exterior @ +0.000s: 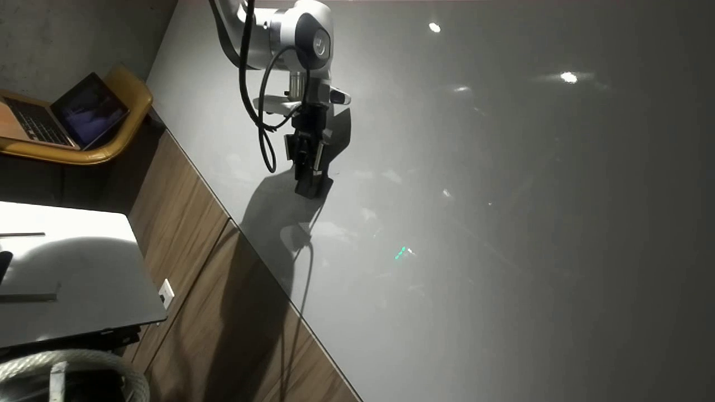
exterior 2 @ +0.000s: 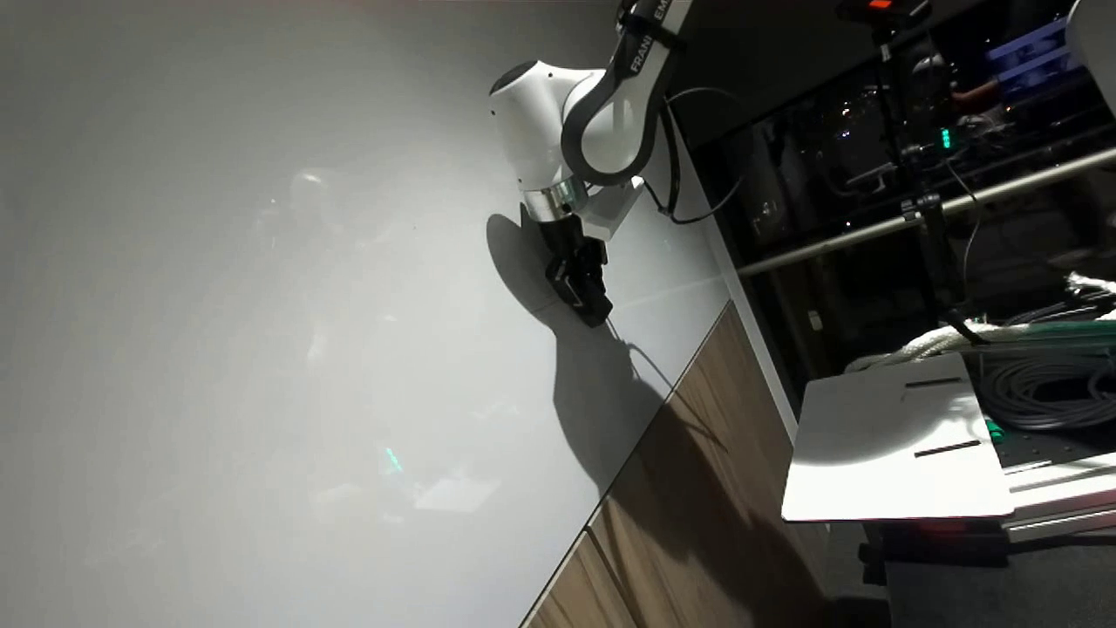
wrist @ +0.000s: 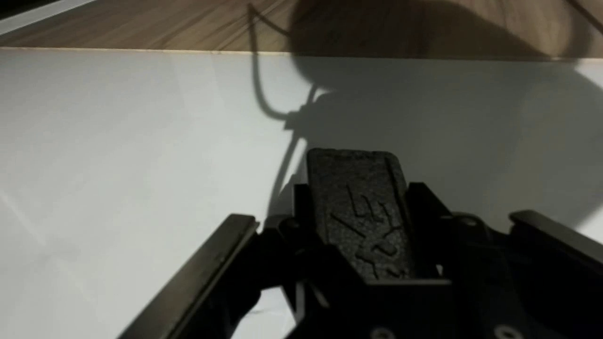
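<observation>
A dark grey, felt-like block (wrist: pixel 353 188), like a board eraser, has black marks and lines on its face. My gripper (wrist: pixel 360 193) is shut on it, one black finger (wrist: pixel 304 202) along each long side. The block's far end reaches past the fingertips; its near end is hidden behind the gripper body. In both exterior views the block (exterior: pixel 314 187) (exterior 2: pixel 595 310) shows as a dark shape at the gripper's tip, close to a glossy white surface (exterior: pixel 447 234). Whether block and surface touch, I cannot tell.
Wood-grain panels (exterior: pixel 234 312) border the white surface along a straight edge. A yellow chair (exterior: pixel 125 100) bears an open laptop (exterior: pixel 84 117). A pale flat board (exterior 2: pixel 898 445) stands near coiled cables (exterior 2: pixel 1046 392). A black cable (exterior: pixel 246 67) loops beside the arm. Shadows fall across surface and panels.
</observation>
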`<state>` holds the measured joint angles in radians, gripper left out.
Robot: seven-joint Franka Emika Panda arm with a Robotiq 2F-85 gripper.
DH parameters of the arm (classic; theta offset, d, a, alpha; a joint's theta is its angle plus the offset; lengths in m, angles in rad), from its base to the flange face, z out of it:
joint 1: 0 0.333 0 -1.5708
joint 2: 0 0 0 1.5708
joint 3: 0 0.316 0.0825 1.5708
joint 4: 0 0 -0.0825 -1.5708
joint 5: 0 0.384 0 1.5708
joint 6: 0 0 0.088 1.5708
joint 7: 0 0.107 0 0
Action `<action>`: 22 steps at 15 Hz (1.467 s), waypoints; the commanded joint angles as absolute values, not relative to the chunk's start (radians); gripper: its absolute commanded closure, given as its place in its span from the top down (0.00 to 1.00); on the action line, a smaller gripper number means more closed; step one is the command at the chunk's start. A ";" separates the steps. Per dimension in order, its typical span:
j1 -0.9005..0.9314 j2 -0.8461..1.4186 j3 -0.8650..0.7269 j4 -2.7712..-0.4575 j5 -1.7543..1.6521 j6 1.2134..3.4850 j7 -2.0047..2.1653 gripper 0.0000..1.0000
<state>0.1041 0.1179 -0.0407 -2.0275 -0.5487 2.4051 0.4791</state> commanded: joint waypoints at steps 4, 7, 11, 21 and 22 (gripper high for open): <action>0.058 0.093 -0.043 -1.959 -0.543 2.427 0.481 0.29; 0.043 0.095 -0.052 -1.957 -0.554 2.431 0.470 0.29; 0.001 0.072 -0.074 -1.970 -0.559 2.440 0.423 0.29; 0.022 0.119 -0.021 -1.917 -0.554 2.411 0.448 0.29; 0.039 0.134 -0.005 -1.908 -0.560 2.400 0.469 0.29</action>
<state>-0.0128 0.0490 -0.0536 -1.9984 -0.5453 2.3848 0.4009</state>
